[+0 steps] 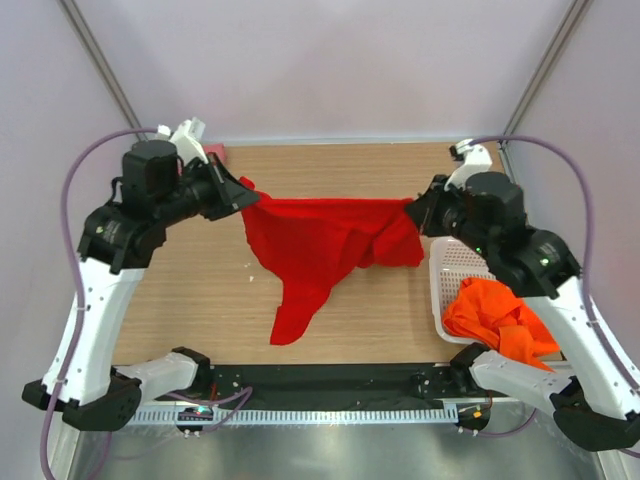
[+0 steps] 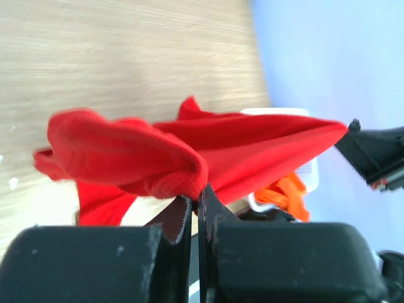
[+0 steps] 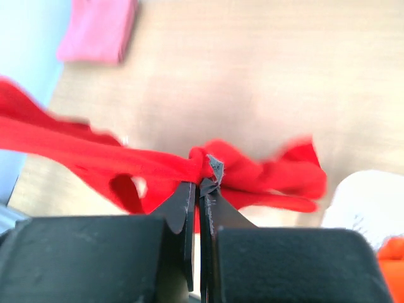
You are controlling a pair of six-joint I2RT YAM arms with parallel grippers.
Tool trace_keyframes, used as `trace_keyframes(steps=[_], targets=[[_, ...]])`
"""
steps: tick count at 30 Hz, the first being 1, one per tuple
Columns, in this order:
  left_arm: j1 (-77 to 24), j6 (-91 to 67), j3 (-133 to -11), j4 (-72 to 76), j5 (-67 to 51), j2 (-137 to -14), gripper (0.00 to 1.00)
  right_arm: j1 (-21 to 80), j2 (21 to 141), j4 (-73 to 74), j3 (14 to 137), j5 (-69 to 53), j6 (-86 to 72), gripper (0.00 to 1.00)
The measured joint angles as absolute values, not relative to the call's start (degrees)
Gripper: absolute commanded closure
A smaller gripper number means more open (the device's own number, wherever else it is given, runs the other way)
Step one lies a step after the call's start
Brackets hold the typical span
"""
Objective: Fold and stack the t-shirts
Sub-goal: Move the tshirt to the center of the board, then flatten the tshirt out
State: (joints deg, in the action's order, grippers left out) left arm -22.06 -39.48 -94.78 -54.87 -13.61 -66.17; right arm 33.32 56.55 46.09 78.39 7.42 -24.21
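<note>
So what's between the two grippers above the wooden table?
The bright red cloth t-shirt, pinched at one end by the left gripper and at the other by the right gripper, sagging between them; the top external view shows it.

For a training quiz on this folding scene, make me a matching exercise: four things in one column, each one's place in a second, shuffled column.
Column one:
1. red t-shirt
2. orange t-shirt
3. pink t-shirt
4. basket

Column two:
A. lies at the far left corner of the table
B. stands at the table's right edge
C. stretched between the left gripper and the right gripper
D. heaped in the basket, spilling over its near rim

Pairs: 1-C, 2-D, 3-A, 4-B.
</note>
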Motion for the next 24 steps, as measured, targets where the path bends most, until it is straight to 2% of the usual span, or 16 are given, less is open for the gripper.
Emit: trace_keyframes(steps=[6,9,12,15,19,24], targets=[[-22.5,-39.4,-108.92,-58.0,-15.79,-66.67,1.0,33.74,56.62,50.52,95.22,10.9,-17.93,0.99],[-22.68,-39.79,-115.0,-58.76,-15.31,-67.75,1.0,33.95,57.8,51.77,99.96,8.69,-15.51,0.99],[-22.72,-40.01,-116.05,-59.77,-12.56,-67.26,1.0,33.95,58.96,53.08,101.65,3.75,-13.61,0.99],[-22.7,-40.25,-111.55,-62.0,-8.03,-65.6,1.0,33.85,60.84,53.76,99.79,-4.12,-13.41,0.98],[-21.82,-41.85,-96.92,-67.09,0.8,-62.37,1.0,33.63,63.77,50.22,89.3,-14.57,-16.05,0.98],[-15.03,-43.05,-84.25,-73.1,7.57,-64.31,1.0,33.67,77.95,46.76,81.8,-21.69,-20.93,0.98]])
